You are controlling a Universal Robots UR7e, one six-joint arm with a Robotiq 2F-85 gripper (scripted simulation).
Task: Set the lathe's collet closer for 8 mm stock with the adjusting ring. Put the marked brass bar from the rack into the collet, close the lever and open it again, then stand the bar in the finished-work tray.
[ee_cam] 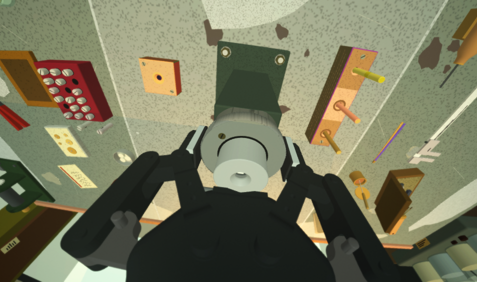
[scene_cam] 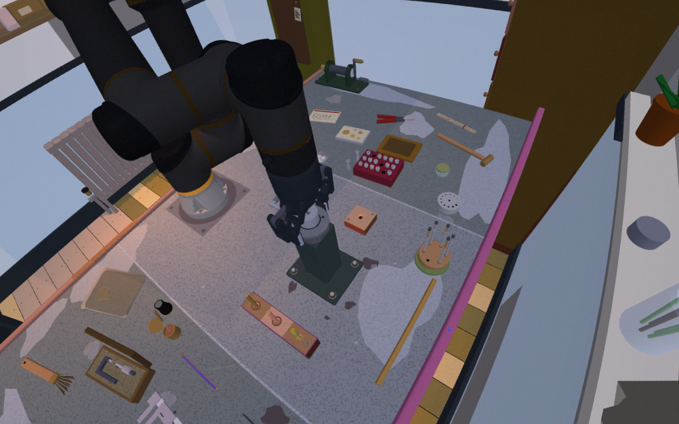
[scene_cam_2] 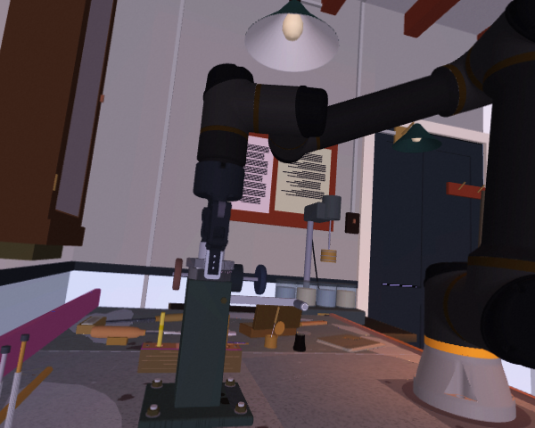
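Note:
The pale grey knurled adjusting ring (ee_cam: 243, 140) sits at the top of the dark green lathe post (scene_cam: 323, 252), around the collet nose (ee_cam: 240, 170) with its small bore. My gripper (ee_cam: 243, 149) comes down from above and is closed on the ring, one finger pad on each side of it. The bar rack (scene_cam: 280, 324) lies on the bench in front of the post with three bars in it: a yellow one (ee_cam: 368, 75), a pinkish one (ee_cam: 347, 112) and a brass one (ee_cam: 331, 142). The orange finished-work tray (scene_cam: 360, 219) with one hole lies right of the post.
The closer's lever sticks out sideways from the post top. A red block of collets (scene_cam: 378, 167) and a round stand of pins (scene_cam: 432, 256) lie further off. A long wooden rule (scene_cam: 406, 332) lies near the magenta bench edge (scene_cam: 469, 279).

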